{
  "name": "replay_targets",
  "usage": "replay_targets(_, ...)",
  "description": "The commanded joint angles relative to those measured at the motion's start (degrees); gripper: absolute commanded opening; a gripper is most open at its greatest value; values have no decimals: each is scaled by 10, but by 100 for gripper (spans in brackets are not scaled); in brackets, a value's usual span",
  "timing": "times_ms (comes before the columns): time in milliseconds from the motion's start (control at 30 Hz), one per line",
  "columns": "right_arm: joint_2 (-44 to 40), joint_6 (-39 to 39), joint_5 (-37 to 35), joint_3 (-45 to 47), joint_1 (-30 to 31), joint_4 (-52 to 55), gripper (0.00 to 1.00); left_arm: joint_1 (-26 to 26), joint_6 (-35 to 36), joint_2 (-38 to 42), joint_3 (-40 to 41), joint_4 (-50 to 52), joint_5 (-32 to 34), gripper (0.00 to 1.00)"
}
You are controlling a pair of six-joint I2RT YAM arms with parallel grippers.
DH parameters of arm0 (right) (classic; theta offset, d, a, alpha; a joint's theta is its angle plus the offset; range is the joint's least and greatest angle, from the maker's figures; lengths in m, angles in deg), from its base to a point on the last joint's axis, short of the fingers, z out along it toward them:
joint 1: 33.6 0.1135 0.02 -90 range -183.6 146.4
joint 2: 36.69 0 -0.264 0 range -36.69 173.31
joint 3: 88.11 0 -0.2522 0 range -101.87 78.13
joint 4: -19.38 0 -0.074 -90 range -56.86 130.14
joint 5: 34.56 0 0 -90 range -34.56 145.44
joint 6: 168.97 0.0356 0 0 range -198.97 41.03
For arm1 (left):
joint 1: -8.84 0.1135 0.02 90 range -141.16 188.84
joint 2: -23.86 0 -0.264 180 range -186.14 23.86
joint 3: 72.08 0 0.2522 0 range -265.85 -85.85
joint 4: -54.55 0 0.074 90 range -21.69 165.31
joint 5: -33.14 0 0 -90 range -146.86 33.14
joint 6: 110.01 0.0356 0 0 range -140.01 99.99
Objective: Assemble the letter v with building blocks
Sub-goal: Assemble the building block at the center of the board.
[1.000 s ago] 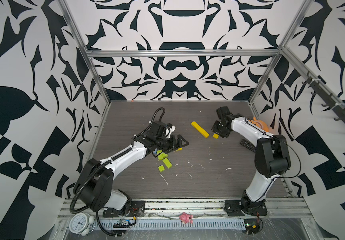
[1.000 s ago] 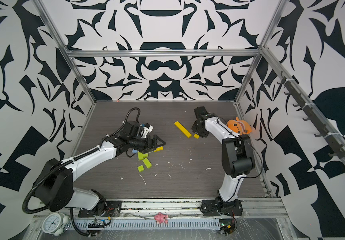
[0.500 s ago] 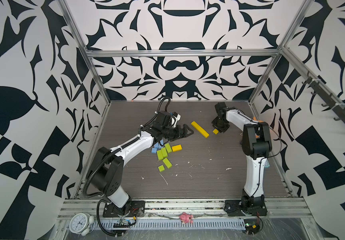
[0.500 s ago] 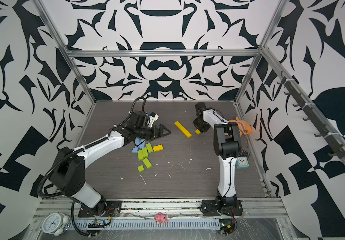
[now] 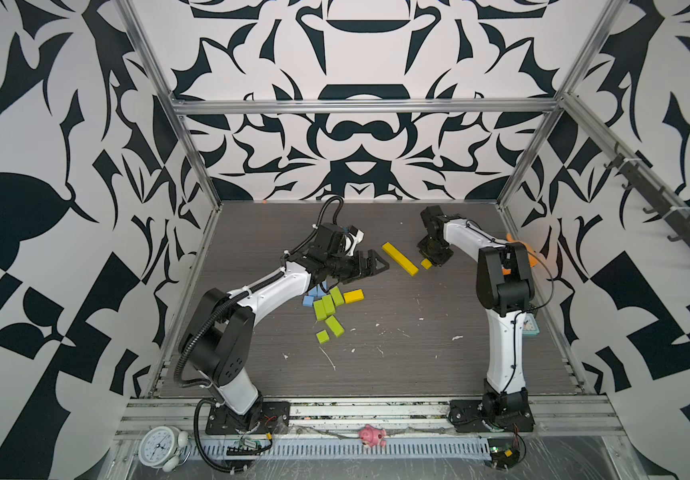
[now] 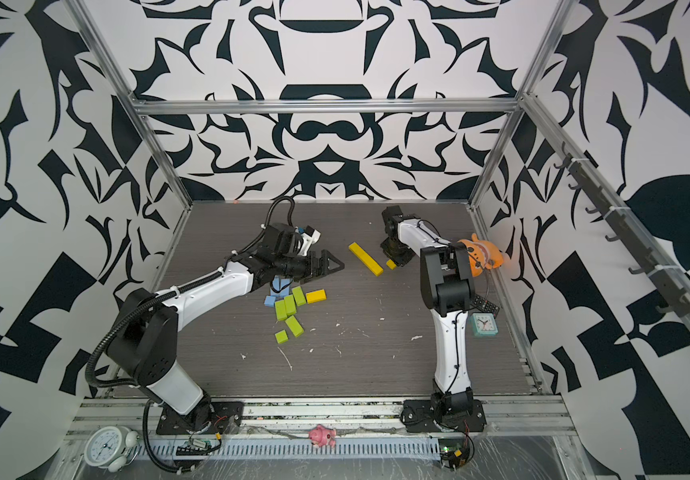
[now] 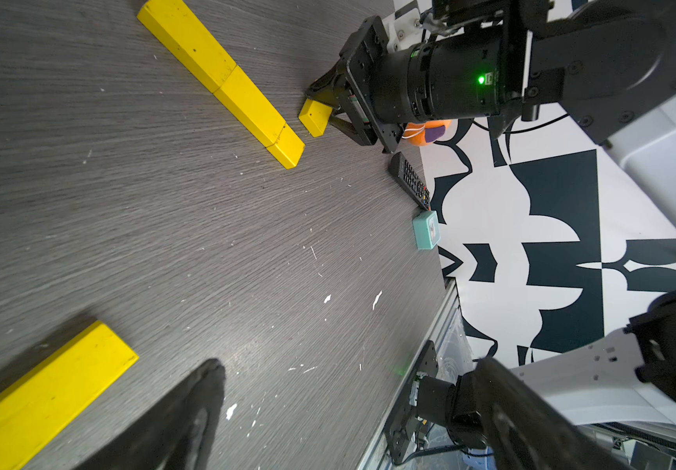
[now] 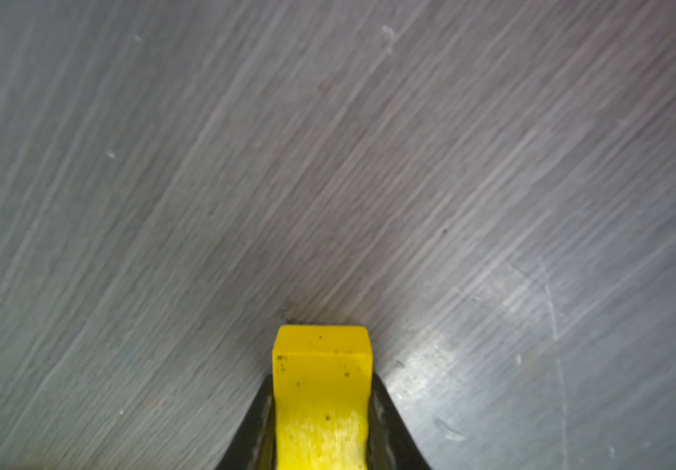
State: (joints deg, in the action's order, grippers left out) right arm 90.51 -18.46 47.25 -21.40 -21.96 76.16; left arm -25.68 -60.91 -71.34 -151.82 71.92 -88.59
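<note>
Right gripper [image 7: 326,112] fingers are clamping a small yellow block [image 8: 322,366] (matte, speckled), holding it low at the woodgrain table [image 5: 397,353], just beside the end of the long yellow row [image 5: 400,259]. Left gripper [image 5: 372,266] is hanging spread wide, empty, near a loose yellow block [image 5: 353,296], lime green blocks [image 5: 326,305] and light blue blocks [image 5: 309,300]. Remote [image 7: 409,181] and teal clock [image 7: 427,230] are lying by the wall.

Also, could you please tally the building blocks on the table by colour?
Yellow blocks: 5, including the small yellow block in the right claw
Lime green blocks: 5
Light blue blocks: at least 2, partly hidden under the left arm
Total: at least 12
</note>
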Motion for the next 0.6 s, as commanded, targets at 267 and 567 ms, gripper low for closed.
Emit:
replay_targets(267,8,10,-15,-23,16,17,27,-3,-5,-9,8,-12,-14,99)
replay_targets(567,3,22,-23,-12,26,22,29,-7,-4,-11,9,-11,-15,99)
